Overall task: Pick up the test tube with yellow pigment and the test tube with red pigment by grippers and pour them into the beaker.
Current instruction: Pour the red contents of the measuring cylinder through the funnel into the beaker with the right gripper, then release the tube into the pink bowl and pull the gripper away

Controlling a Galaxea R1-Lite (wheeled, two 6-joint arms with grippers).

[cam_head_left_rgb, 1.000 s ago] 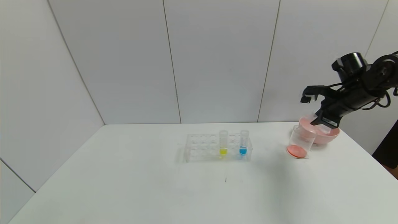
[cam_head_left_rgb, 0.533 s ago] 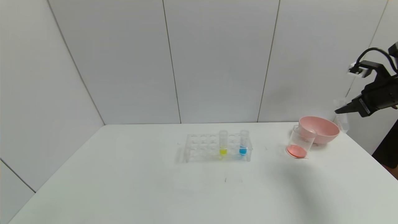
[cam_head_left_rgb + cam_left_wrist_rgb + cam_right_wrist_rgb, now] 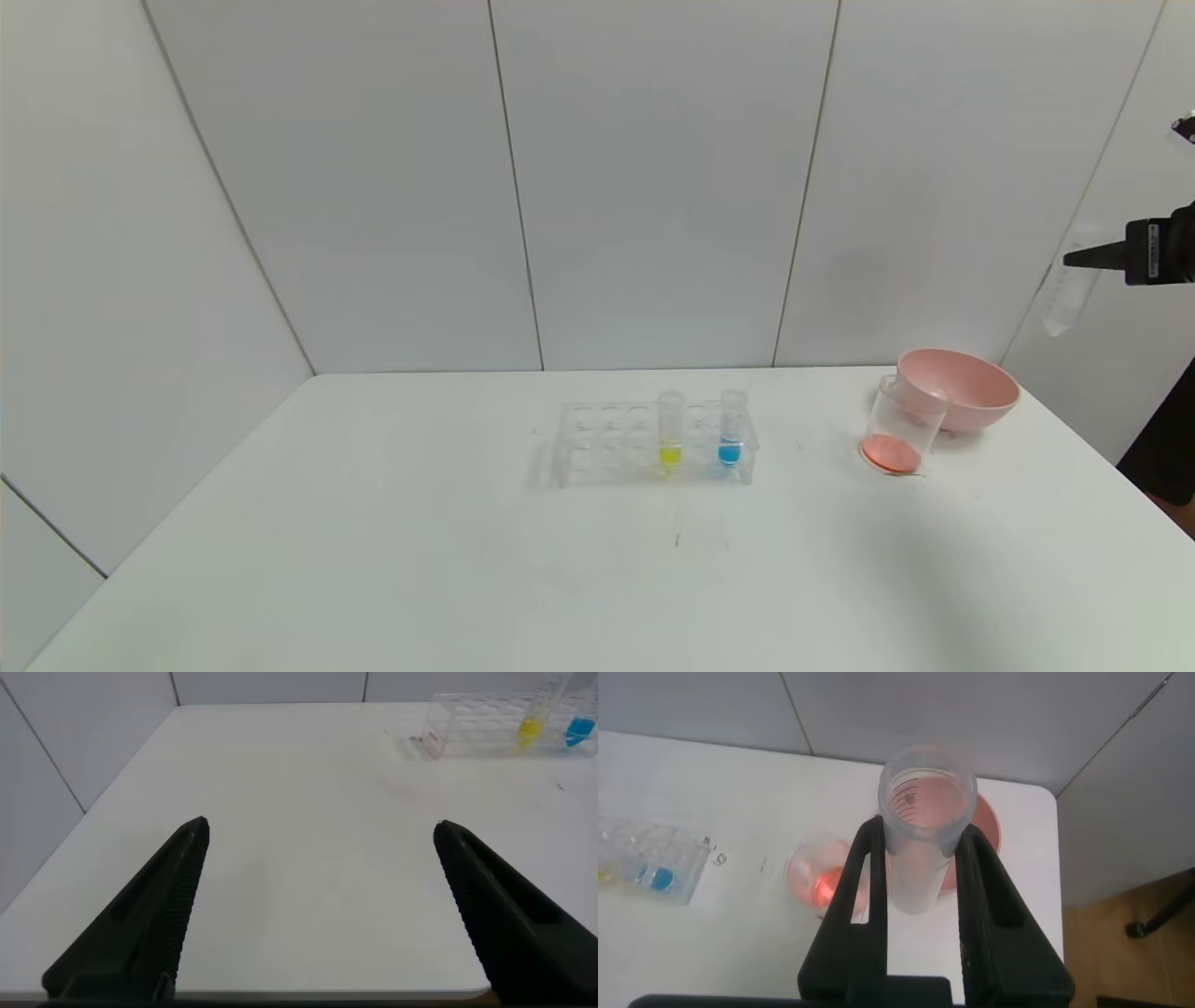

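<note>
The test tube with yellow pigment (image 3: 670, 431) stands upright in a clear rack (image 3: 607, 443) at the table's middle; it also shows in the left wrist view (image 3: 531, 730). My right gripper (image 3: 1074, 259) is high at the far right, beyond the table edge. It is shut on the test tube with red pigment (image 3: 1062, 303), a clear tube that looks empty and is also seen in the right wrist view (image 3: 920, 873). The beaker (image 3: 898, 437) stands on the table by the bowl, with orange-red liquid in its bottom. My left gripper (image 3: 320, 831) is open and empty over the near left of the table.
A blue-tipped tube (image 3: 731, 431) stands in the rack beside the yellow one. A pink bowl (image 3: 971, 392) sits just behind the beaker at the right rear. White wall panels close off the back and the left.
My right gripper has moved up and to the right, from over the bowl and beaker to the right edge of view, with the clear tube in it. The beaker and rack have not moved.
</note>
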